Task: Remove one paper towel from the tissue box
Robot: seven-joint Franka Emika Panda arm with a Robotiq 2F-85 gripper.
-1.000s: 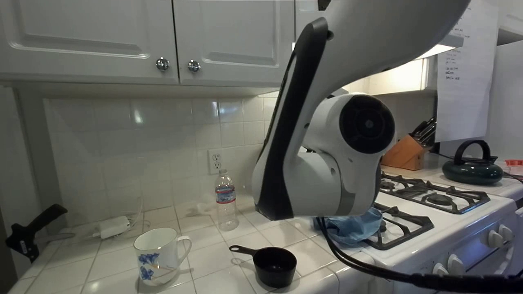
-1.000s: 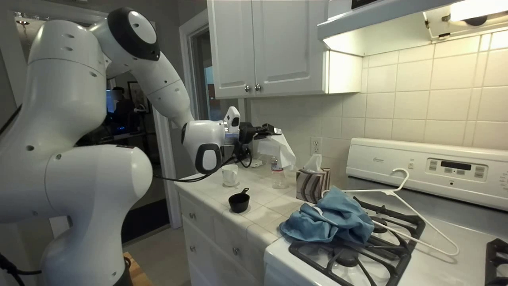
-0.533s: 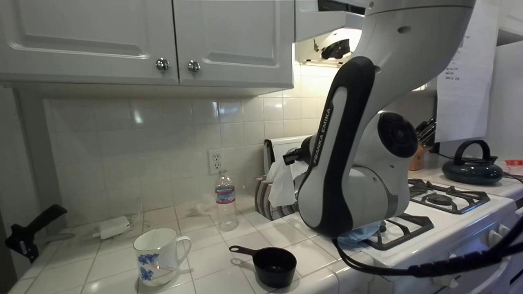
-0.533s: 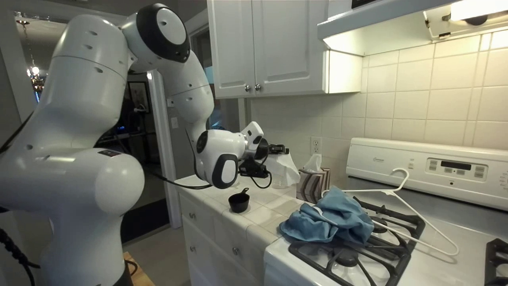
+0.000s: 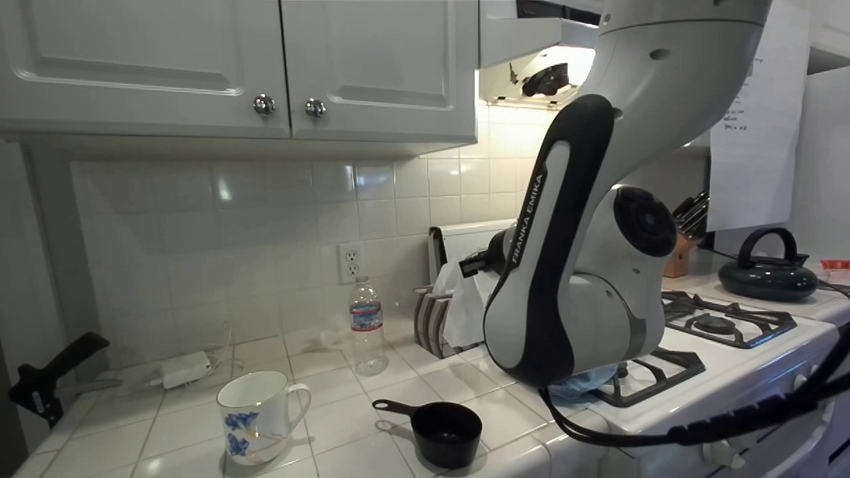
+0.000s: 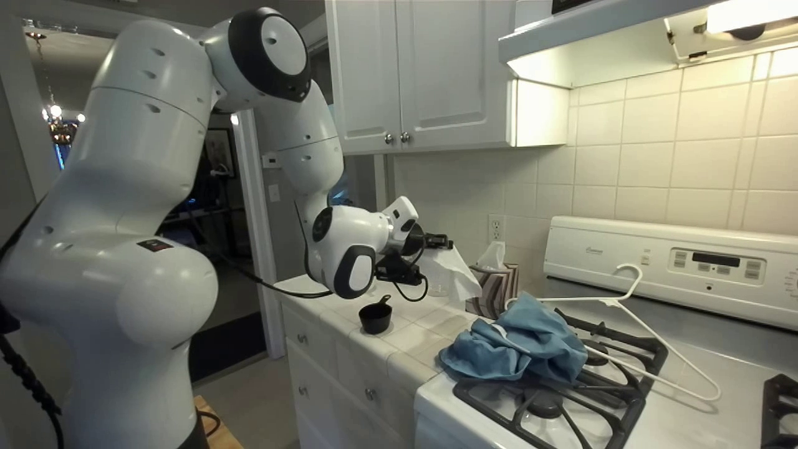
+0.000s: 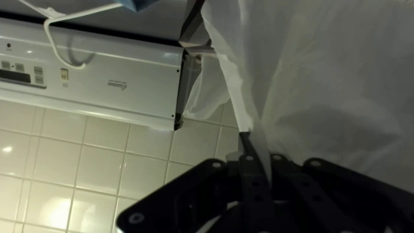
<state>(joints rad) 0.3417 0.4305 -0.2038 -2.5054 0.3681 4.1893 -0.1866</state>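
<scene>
Up near the tissue box (image 6: 499, 290): the gripper (image 6: 444, 241) hangs in the air, higher than the box's top.
Jaws: squeezed together, with a bit of white paper towel (image 6: 460, 274) pinched in between.
Paper towel: droops down from the jaws and, in both exterior views, hides some of the tissue box; I can't tell if the two touch.
Tissue box: stripy, standing on the counter (image 5: 339, 418), with another tissue (image 6: 492, 255) poking out of its top.
Bottle (image 5: 367, 325): clear, standing up near the tissue box.
Mug (image 5: 257, 418): white with blue flowers, farther from the tissue box than the bottle is.
Black cup (image 5: 448, 435): has a handle, nearer the counter's front edge than the tissue box.
Blue cloth (image 6: 517, 343): in a heap on the stove (image 6: 698, 430), close by the tissue box.
Hanger (image 6: 613, 303): white, reaching from by the tissue box out over the stove.
Kettle (image 5: 767, 279): dark, far from the tissue box.
</scene>
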